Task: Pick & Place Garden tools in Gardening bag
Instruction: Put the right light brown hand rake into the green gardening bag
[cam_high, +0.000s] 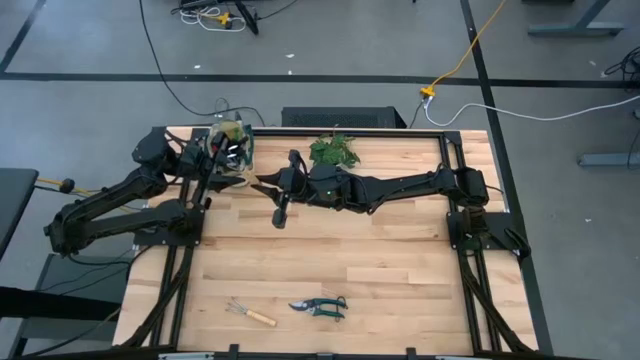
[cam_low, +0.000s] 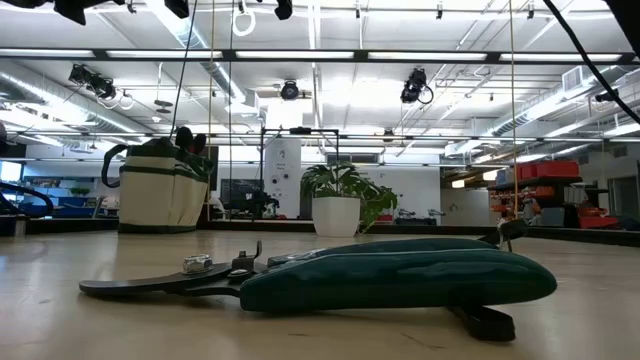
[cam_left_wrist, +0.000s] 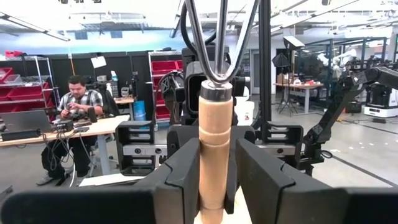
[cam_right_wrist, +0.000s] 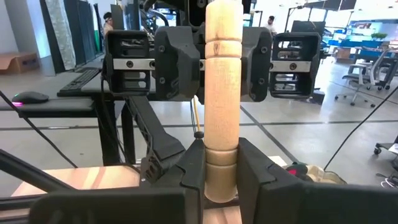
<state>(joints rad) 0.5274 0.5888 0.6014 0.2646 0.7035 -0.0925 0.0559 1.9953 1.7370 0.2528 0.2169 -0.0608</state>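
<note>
My two grippers meet over the table's far left and both are around one wooden-handled hand tool (cam_high: 263, 185) with bent metal tines (cam_left_wrist: 217, 37). My left gripper (cam_left_wrist: 216, 180) comes from the left (cam_high: 250, 182), and my right gripper (cam_right_wrist: 222, 180) from the right (cam_high: 279, 188). The beige gardening bag (cam_high: 232, 146) stands just beyond them and also shows in the low view (cam_low: 160, 188). Teal-handled pruning shears (cam_high: 320, 305) and a small wooden-handled rake (cam_high: 250, 314) lie flat near the front edge. The shears fill the low view's foreground (cam_low: 400, 275). My left gripper has the wooden handle (cam_left_wrist: 216, 140) between its two part-open fingers, below the metal collar. The fingers lie across the handle and come level from the table's left. The tool is clear of the table. My right gripper pinches the same handle at a narrower ringed part (cam_right_wrist: 221, 163) between its two fingers. It comes level from the table's right, facing the left gripper, fingers across the handle.
A leafy plant in a white pot (cam_high: 335, 151) stands at the far edge, right of the bag, close behind my right arm. It also shows in the low view (cam_low: 340, 200). A person sits at a desk beyond the table (cam_left_wrist: 74, 118). The table's middle is bare wood (cam_high: 380, 250).
</note>
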